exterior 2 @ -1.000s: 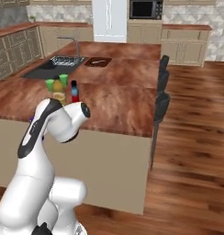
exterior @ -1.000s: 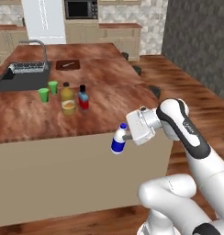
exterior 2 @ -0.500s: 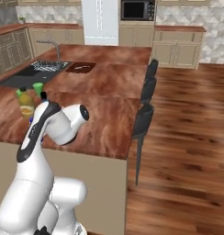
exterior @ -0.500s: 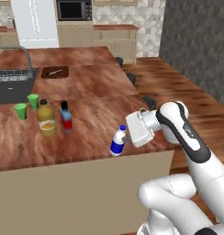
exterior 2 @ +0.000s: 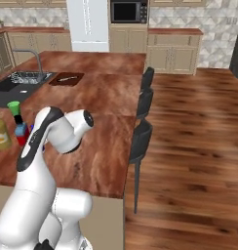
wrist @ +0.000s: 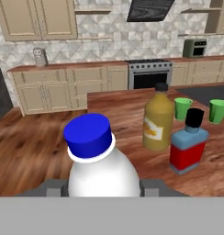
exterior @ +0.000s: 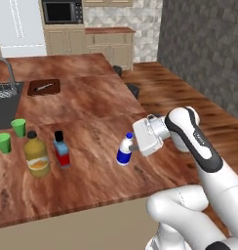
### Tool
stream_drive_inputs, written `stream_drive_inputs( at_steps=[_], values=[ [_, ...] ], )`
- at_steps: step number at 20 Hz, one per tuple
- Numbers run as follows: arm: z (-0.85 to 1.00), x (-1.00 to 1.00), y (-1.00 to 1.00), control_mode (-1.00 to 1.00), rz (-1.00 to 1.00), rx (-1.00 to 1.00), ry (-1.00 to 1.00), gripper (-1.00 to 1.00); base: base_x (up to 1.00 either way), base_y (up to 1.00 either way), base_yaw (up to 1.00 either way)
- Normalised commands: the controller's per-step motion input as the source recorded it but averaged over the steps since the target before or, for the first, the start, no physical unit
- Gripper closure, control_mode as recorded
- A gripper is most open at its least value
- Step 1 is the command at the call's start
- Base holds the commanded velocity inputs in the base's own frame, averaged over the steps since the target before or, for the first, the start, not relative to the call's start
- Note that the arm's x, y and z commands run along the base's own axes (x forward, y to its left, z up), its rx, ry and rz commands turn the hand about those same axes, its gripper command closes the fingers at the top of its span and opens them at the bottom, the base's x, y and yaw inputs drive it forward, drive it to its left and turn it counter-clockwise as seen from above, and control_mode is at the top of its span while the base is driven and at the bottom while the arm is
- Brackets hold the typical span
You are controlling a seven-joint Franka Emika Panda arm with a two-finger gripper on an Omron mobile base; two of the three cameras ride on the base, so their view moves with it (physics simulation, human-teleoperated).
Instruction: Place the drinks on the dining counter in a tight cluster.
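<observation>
Over the worktop (exterior: 91, 107), your fingers (exterior: 132, 148) clamp the white bottle (exterior: 124, 151), right of flask (exterior: 61, 151) and amber bottle (exterior: 36, 155).

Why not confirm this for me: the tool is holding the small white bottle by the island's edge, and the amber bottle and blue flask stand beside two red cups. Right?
One thing is wrong: the cups are green, not red, as the left base view shows. The rest holds: the tool grips the small white bottle, and the amber bottle and blue flask stand beside them.

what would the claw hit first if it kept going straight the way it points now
Carrying the white bottle, the claw points toward the blue flask. That flask looks first in line, the amber bottle just beyond, though depth is unclear.
</observation>
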Motion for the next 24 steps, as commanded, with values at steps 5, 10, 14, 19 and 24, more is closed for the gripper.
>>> stream_drive_inputs(
  at_steps=[5,10,14,19,24],
  values=[
    [0.0,0.0,0.0,1.0,0.0,0.0,0.0,1.0,0.34,0.02,-0.11],
    [0.0,0.0,0.0,1.0,0.0,0.0,0.0,1.0,0.0,0.0,0.0],
    [0.0,0.11,0.12,-1.0,0.0,0.0,-0.01,1.0,0.19,0.24,0.0],
    [0.0,0.72,0.75,-1.0,0.02,0.0,-0.01,1.0,0.0,0.0,0.0],
    [0.05,0.72,0.23,-1.0,0.02,-0.09,0.1,1.0,0.0,0.0,0.0]
  ],
)
